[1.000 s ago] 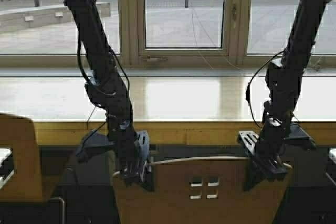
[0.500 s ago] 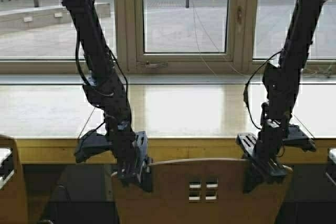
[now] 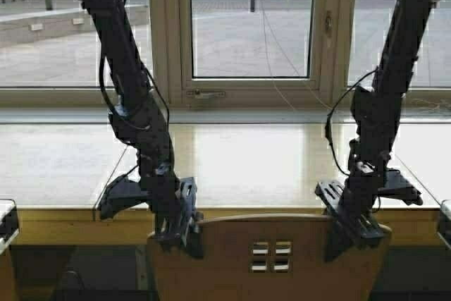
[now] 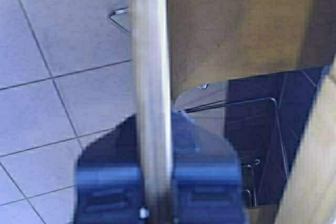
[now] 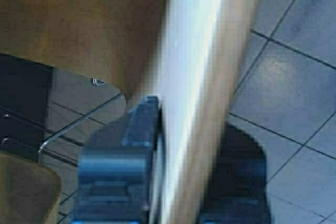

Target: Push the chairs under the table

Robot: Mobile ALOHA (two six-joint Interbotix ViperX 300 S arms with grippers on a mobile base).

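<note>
Two hands grip one chair (image 3: 271, 255) by the top edge of its backrest: left hand (image 3: 180, 225) at the left corner, right hand (image 3: 352, 227) at the right corner. Both wrist views show fingers closed down on either face of the backrest edge, tiled floor (image 4: 47, 66) beyond. Chair sits centred, near side of the counter (image 3: 246, 160), backrest top just meeting the counter's front edge in the high view. Seat hidden; cannot tell how far under it already is. Window (image 3: 250, 26) on the far side.

Judgement: the push is under way, not finished. To do it well, keep both hands level and advance evenly so the chair goes straight, not skewed. Hold the clamp firm; thin plywood could slip. Stop once the backrest nears the counter edge, to avoid jamming the hands against it.
</note>
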